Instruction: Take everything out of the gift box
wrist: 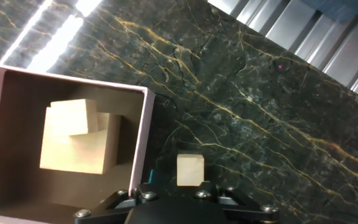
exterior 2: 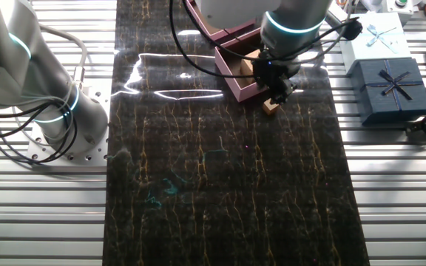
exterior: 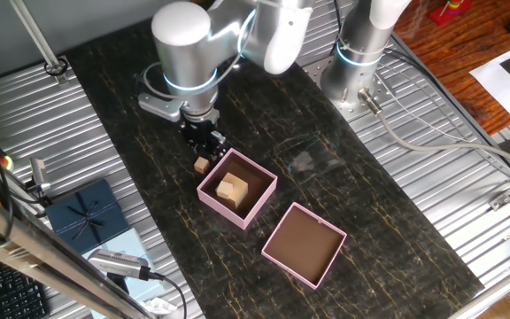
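Note:
The pink gift box (exterior: 265, 181) stands on the dark table, with two light tan wooden blocks (exterior: 232, 189) stacked inside; in the hand view the box (wrist: 145, 134) is at the left with the blocks (wrist: 79, 143). It also shows in the other fixed view (exterior 2: 237, 83). A third small wooden block (exterior: 202, 164) lies outside, just beside the box wall. My gripper (exterior: 205, 147) is right over this block (wrist: 190, 169) (exterior 2: 271, 107), fingertips a little above its top. The fingers do not grip it.
The shallower pink lid tray (exterior: 304, 245) lies on the table to the right of the box. A dark blue ribboned box (exterior: 85, 213) sits off the table at the left. A second robot base (exterior: 352, 66) stands at the back.

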Robot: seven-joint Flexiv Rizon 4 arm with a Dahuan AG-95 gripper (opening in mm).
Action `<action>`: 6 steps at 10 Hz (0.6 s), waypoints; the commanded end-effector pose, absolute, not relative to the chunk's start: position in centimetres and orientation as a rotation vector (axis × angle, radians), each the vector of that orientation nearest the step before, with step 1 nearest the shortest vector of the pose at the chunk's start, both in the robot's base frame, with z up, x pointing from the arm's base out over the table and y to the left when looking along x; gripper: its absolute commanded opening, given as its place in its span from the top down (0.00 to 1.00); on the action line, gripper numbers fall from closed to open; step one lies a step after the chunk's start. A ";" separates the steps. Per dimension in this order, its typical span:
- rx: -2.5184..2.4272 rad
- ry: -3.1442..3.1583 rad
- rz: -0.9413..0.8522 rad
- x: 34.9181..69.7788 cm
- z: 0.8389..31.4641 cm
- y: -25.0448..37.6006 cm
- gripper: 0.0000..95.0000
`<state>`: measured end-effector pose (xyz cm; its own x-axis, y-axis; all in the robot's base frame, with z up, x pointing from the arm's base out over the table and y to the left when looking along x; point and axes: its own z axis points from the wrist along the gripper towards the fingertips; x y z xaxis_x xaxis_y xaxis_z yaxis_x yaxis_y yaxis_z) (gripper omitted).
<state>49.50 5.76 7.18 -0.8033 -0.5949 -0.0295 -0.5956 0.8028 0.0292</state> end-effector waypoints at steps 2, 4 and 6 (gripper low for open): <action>-0.939 3.015 0.108 49.6 10.9 6.1 0.60; -0.898 3.048 0.113 50.2 12.9 7.8 0.40; -0.872 3.061 0.108 51.1 13.6 11.0 0.40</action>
